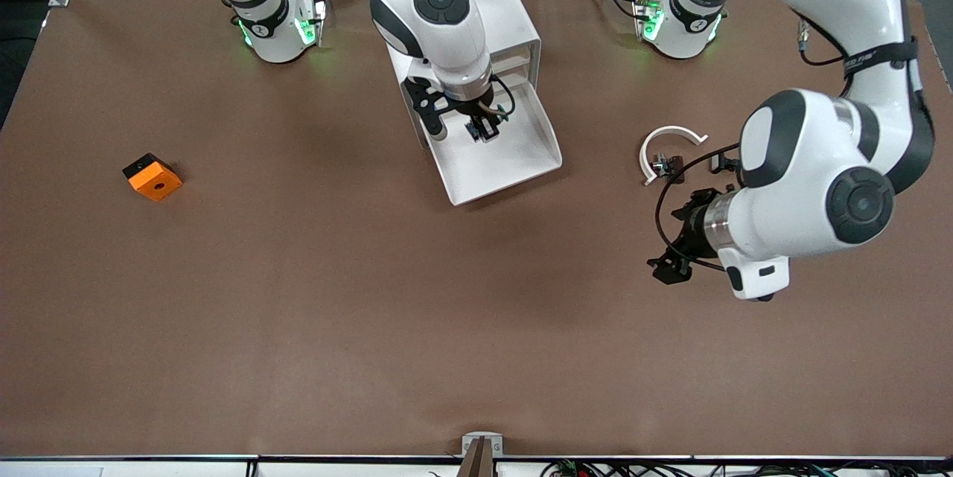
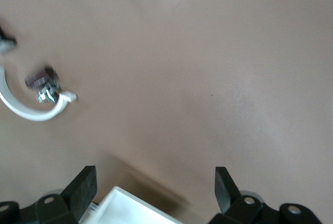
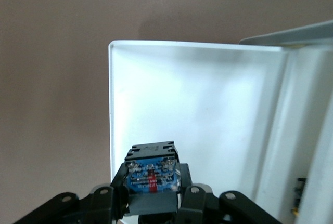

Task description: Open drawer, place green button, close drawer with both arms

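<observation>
The white cabinet [image 1: 514, 23] stands between the two arm bases, with one drawer [image 1: 491, 172] pulled out toward the front camera. My right gripper [image 1: 482, 127] hangs over the open drawer and is shut on the button [image 1: 485, 130]. In the right wrist view the button's dark bluish base [image 3: 151, 169] sits between the fingers [image 3: 106, 198], above the drawer's white floor [image 3: 182, 94]; its green cap is hidden. My left gripper [image 1: 670, 265] is open and empty, high over the bare table toward the left arm's end. Its fingers [image 2: 83, 185] stand wide apart.
A white curved piece [image 1: 666, 142] with small dark clips [image 1: 666, 163] lies on the table near my left gripper, also in the left wrist view [image 2: 26, 110]. An orange block with a black end [image 1: 153, 176] lies toward the right arm's end. A white drawer corner [image 2: 125, 208] shows.
</observation>
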Controlling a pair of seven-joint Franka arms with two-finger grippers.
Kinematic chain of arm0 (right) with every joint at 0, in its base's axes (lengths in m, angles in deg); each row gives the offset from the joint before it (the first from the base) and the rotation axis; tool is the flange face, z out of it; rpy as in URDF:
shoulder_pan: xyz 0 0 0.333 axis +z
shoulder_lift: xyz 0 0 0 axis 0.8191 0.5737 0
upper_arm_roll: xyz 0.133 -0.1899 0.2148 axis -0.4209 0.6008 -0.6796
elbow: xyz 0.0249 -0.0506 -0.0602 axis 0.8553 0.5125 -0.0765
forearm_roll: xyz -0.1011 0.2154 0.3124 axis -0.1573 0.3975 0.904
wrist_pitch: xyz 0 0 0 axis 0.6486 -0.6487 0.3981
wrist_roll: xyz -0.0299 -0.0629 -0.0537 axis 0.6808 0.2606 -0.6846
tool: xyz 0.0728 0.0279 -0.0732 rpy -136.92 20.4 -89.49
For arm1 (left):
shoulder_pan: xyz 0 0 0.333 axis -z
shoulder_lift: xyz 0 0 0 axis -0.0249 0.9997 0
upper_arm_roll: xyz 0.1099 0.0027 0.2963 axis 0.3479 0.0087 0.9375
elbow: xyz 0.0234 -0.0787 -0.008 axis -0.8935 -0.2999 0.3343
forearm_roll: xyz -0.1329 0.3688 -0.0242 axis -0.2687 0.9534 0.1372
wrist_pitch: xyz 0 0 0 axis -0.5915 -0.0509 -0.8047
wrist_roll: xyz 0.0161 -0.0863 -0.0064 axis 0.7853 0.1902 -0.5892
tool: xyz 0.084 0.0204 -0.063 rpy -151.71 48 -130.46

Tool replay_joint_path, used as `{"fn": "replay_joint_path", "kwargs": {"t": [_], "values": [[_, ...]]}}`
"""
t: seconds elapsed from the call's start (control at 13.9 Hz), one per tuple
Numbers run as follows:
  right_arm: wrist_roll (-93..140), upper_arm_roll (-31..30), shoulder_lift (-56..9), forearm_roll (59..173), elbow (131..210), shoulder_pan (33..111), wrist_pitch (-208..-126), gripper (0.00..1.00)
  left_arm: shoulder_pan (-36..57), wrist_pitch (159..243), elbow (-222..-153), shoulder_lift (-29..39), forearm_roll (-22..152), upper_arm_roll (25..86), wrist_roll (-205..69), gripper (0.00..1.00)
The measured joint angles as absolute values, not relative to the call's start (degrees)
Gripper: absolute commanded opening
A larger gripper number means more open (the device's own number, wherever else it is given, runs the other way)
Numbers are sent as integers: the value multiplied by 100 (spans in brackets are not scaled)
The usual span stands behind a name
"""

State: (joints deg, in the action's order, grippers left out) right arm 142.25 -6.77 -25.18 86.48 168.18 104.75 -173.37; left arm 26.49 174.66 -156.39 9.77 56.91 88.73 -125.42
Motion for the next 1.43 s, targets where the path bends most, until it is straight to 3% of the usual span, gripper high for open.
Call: {"fn": "replay_joint_path", "kwargs": {"t": [0.5, 0.79, 1.15, 1.43], "values": [[14963, -659, -1183, 8530, 15639, 10625, -17349, 0, 2635, 17366, -15997, 347, 6222, 8874, -10575, 100], [15156, -656, -973, 8529, 15545, 10792, -17337, 0, 2576, 17464, -16393, 107, 6227, 8875, -9724, 100], [15515, -650, -879, 8528, 15543, 11009, -17303, 0, 2607, 18345, -17544, -520, 6234, 8813, -9291, 100], [15635, -639, -750, 8509, 15542, 11035, -17305, 0, 2628, 18495, -17851, -680, 6833, 8387, -9239, 100]]}}
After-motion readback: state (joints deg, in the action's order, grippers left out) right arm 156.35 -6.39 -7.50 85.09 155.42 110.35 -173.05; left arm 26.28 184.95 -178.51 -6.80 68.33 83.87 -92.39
